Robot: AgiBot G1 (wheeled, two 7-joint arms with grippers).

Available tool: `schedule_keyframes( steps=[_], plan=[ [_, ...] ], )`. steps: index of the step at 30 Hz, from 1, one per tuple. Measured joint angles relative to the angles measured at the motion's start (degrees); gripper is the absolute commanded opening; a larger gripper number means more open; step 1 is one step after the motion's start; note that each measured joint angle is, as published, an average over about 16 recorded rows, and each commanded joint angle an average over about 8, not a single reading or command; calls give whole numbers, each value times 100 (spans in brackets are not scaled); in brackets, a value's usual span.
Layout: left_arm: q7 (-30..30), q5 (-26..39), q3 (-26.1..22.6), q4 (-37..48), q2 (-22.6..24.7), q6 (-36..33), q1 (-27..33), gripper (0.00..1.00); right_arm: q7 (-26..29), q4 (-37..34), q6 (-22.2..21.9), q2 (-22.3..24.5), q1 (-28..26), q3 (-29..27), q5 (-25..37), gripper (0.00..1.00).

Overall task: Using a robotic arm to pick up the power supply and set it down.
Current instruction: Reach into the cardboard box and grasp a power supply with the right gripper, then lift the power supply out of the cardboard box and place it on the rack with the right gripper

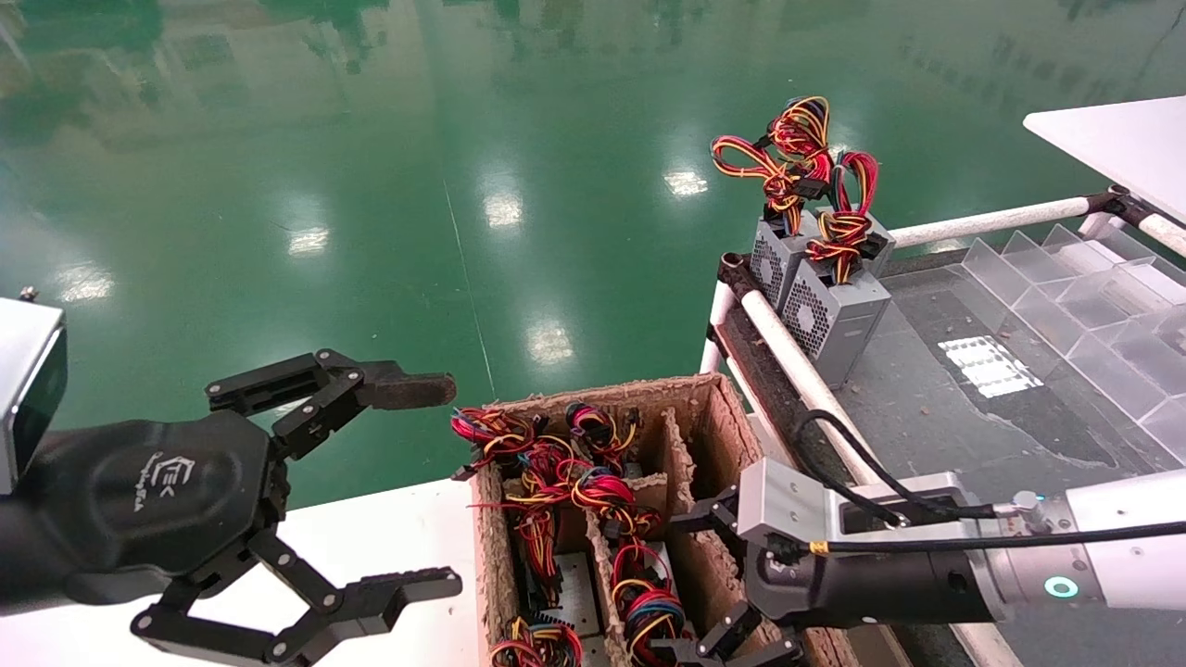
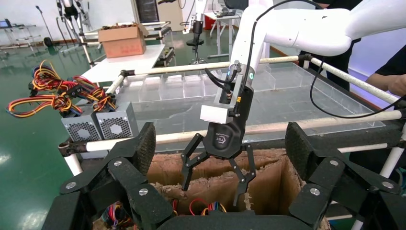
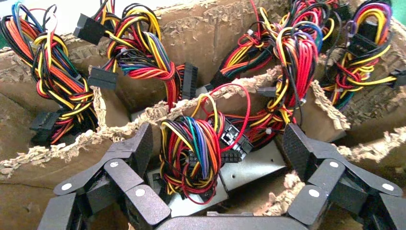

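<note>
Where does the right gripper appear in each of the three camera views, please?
Head view: the right gripper is low, right of centre, open over the cardboard box.
Left wrist view: centre, fingers pointing down into the box.
Right wrist view: its own fingers frame a wire bundle.
Shared landmark: the cardboard box.

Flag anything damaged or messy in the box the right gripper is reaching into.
The cardboard box has ragged, torn dividers, with frayed edges. Wire bundles spill across them. The right gripper sits open above one power supply.
</note>
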State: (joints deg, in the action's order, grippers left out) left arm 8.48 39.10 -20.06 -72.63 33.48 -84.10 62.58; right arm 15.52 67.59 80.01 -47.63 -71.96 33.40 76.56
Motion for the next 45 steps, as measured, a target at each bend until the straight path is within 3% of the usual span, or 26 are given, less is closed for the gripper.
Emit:
schedule_keyframes(
  steps=[16,33,45],
  plan=[
    [-1,-1,-1,0,0,0,0,100,-203,142,-121,-34,138,86,220,0],
    [-1,-2,-3,0,-1,1,1,100,-365,492,-643,-76,422,103,542,0],
    [-2,-2,-4,0,-1,1,1,100,-464,823,-908,123,660,-163,220,0]
  ],
)
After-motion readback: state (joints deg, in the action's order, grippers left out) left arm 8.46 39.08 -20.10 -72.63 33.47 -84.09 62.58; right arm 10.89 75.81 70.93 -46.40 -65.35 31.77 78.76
